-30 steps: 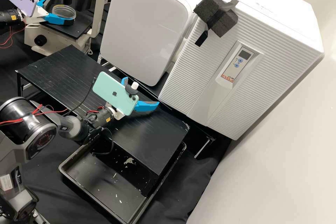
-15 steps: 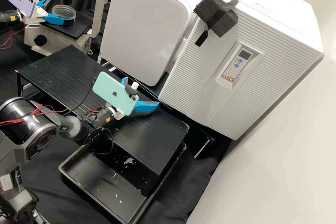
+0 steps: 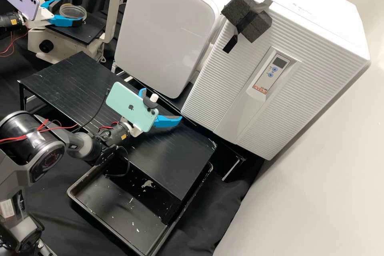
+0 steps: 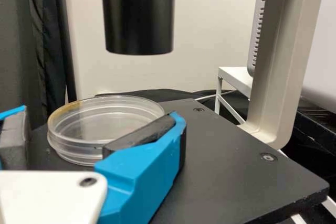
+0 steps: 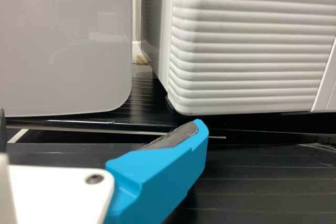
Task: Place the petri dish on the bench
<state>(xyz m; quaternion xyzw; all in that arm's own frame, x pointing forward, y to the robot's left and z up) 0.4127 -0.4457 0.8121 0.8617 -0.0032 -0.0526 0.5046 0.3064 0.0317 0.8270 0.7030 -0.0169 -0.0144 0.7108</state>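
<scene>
At the microscope in the high view, my left gripper [image 3: 71,11] stands open around the clear petri dish [image 3: 73,13], which sits on the black stage. In the left wrist view, my left gripper [image 4: 100,112] has one finger against or just in front of the dish [image 4: 105,119], and a gap separates the other finger from it. My right gripper [image 3: 162,104] hangs open over the black bench [image 3: 182,156] with nothing between its fingers; the right wrist view shows this gripper [image 5: 101,124] facing the white appliances.
The microscope's pale frame [image 3: 110,12] rises beside the stage [image 3: 90,32], and a black lens tube [image 4: 139,14] hangs above the dish. Two white appliances [image 3: 164,28] [image 3: 296,64] stand behind the bench. A black tray [image 3: 120,212] lies partly under its front edge.
My left gripper has shifted slightly back toward its arm, and its fingers look a little closer together. The dish and the right arm have kept their places.
</scene>
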